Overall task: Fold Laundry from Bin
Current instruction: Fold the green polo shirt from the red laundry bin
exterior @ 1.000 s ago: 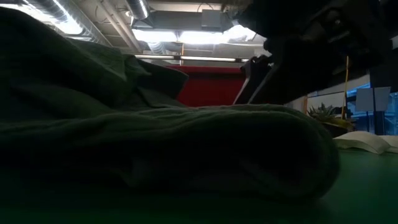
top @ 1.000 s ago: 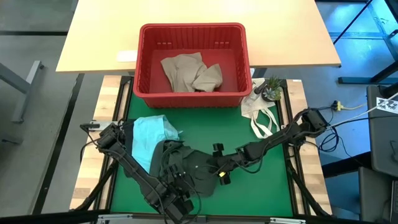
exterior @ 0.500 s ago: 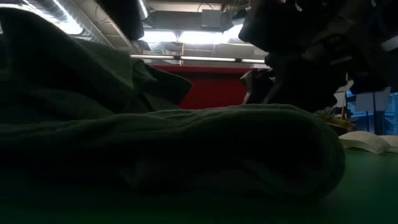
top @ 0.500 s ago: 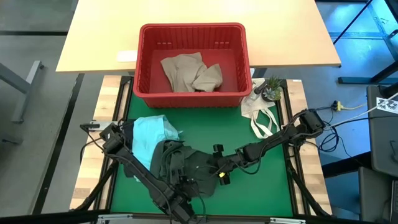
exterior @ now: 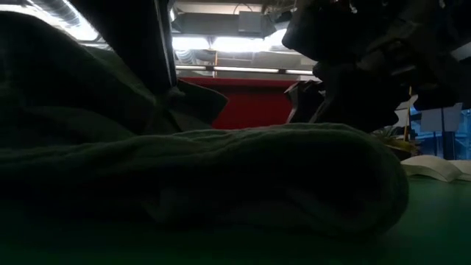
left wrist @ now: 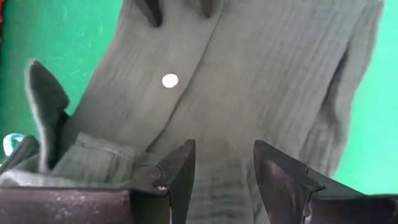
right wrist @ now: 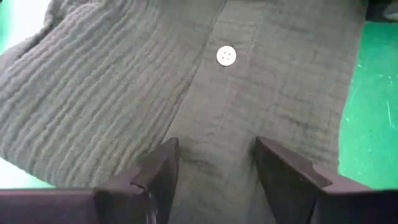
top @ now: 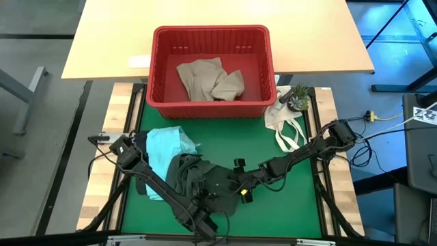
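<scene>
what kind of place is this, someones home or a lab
Most likely a lab or workshop, not a home: exposed ceiling ducts and strip lights, a green mat on a slatted workbench, and loose cables on the floor.

Both arms are black, built of slim jointed links with bulkier housings at the joints and thin black cables looping beside them. The right arm (top: 300, 156) carries a small yellow mark near its wrist. Each pincer, left pincer (left wrist: 222, 171) and right pincer (right wrist: 214, 168), has two dark, wedge-shaped fingers with flat faces and faintly speckled, scuffed bases.
</scene>
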`<state>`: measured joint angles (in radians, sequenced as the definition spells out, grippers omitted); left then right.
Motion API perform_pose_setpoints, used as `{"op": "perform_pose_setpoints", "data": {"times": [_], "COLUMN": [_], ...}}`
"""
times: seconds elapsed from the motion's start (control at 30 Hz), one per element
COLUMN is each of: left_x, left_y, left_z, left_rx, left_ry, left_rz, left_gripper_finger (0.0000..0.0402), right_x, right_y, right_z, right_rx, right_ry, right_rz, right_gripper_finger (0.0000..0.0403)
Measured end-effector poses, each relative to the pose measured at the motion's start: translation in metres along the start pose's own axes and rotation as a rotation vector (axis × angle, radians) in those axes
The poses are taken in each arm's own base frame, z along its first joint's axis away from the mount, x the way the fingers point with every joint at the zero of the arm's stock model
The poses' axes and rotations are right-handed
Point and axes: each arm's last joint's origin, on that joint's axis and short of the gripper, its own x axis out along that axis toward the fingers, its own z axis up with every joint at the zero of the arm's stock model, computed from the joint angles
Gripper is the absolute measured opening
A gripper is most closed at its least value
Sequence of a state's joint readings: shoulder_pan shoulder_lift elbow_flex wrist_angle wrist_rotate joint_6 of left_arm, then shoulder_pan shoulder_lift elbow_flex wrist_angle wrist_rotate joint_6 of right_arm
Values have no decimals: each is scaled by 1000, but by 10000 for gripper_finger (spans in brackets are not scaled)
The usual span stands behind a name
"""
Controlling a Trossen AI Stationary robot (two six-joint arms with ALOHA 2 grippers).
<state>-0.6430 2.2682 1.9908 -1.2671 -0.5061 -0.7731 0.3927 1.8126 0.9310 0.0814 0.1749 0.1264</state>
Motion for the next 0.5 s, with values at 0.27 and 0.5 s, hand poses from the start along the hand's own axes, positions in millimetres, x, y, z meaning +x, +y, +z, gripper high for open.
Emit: {"op": "perform_pose_setpoints", "data": {"times": [0.27,0.5], "left_x": [14,16], "left_y": [-3,-2], "left_z": [-12,-14], "left_rx": [24,22], "left_ry": [102,117], "left_rz": [-37,-28], "left_gripper_finger": [156,149], "right_x": [0,0], "right_y": [0,0], "right_z": [0,0], "right_rx": [0,0], "right_ry": [-3,-4], "right_rz": [0,0], "right_gripper_finger": [209,209]}}
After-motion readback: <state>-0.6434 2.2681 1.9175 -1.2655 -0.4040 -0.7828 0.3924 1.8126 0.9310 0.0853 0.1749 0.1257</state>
